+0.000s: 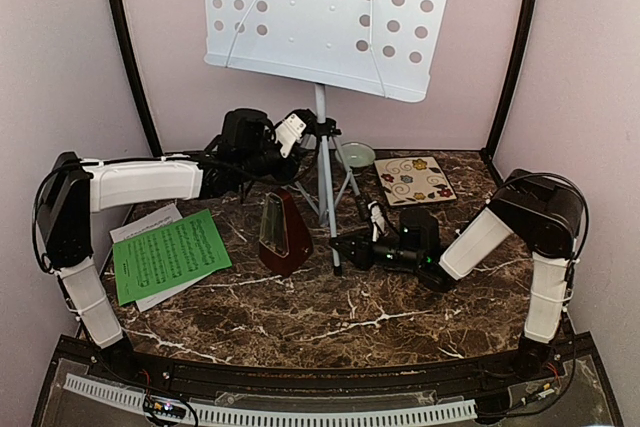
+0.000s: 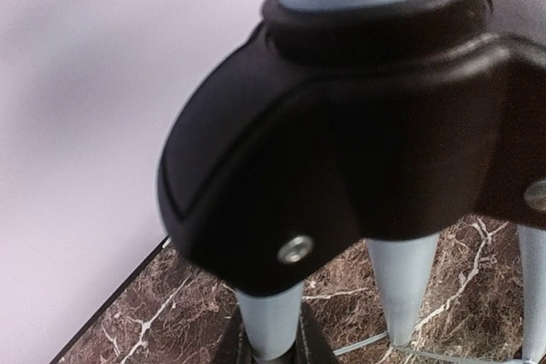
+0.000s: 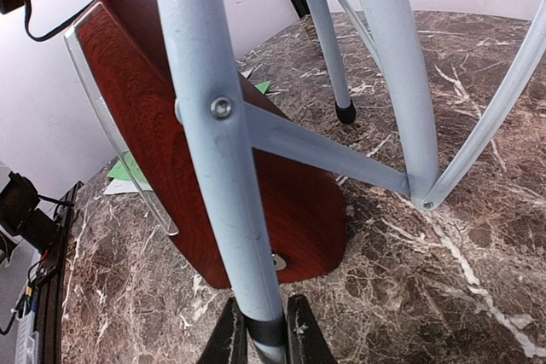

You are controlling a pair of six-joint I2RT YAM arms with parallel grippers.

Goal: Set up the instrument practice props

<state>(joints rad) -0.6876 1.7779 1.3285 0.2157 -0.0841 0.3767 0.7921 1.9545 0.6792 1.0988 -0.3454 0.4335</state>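
Music-stand desk (image 1: 325, 17), white hole-punched metal, rises on pale tripod legs (image 1: 326, 187) mid-table toward the far edge. Green and white music sheets (image 1: 165, 255) lie by the left edge, and a red-brown pyramid metronome (image 1: 283, 235) stands just beside the legs.

Left wrist: the left gripper (image 2: 271, 349) pinches a leg below the black plastic hub (image 2: 358, 142).

Right wrist: the right gripper (image 3: 266, 340) pinches a leg near its foot.

Positioning the stand seems in hand. The next move likely has both grippers opening to let go of it.

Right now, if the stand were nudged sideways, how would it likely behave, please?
The stand looks top-heavy, its wide desk high above narrow legs, so it may tip. Thin tubing suggests it is light; the black foot may resist sliding.
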